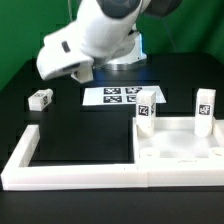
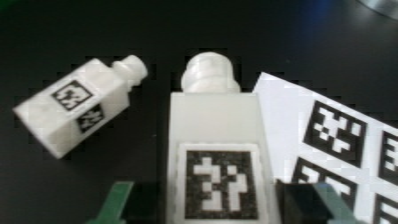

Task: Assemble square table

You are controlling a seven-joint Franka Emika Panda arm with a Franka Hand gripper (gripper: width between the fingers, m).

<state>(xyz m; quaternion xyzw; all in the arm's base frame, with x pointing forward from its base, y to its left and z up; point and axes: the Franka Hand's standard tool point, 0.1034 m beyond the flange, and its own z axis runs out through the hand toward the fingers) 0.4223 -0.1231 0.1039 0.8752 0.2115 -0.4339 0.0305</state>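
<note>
In the wrist view my gripper (image 2: 217, 205) is shut on a white table leg (image 2: 217, 140). The leg's tagged face looks at the camera and its rounded screw tip points away. Green fingertips (image 2: 121, 205) flank it on both sides. A second leg (image 2: 79, 104) lies loose on the black table beside it; in the exterior view this lying leg (image 1: 41, 98) is at the left. The square tabletop (image 1: 170, 152) rests at the exterior view's right with two legs (image 1: 146, 108) (image 1: 205, 108) standing upright in its far corners. The arm (image 1: 90, 45) hides the gripper in that view.
The marker board (image 1: 118, 97) lies flat behind the tabletop and also shows as the marker board (image 2: 334, 125) next to the held leg. A long white L-shaped border wall (image 1: 60, 176) runs along the near and left edges of the work area.
</note>
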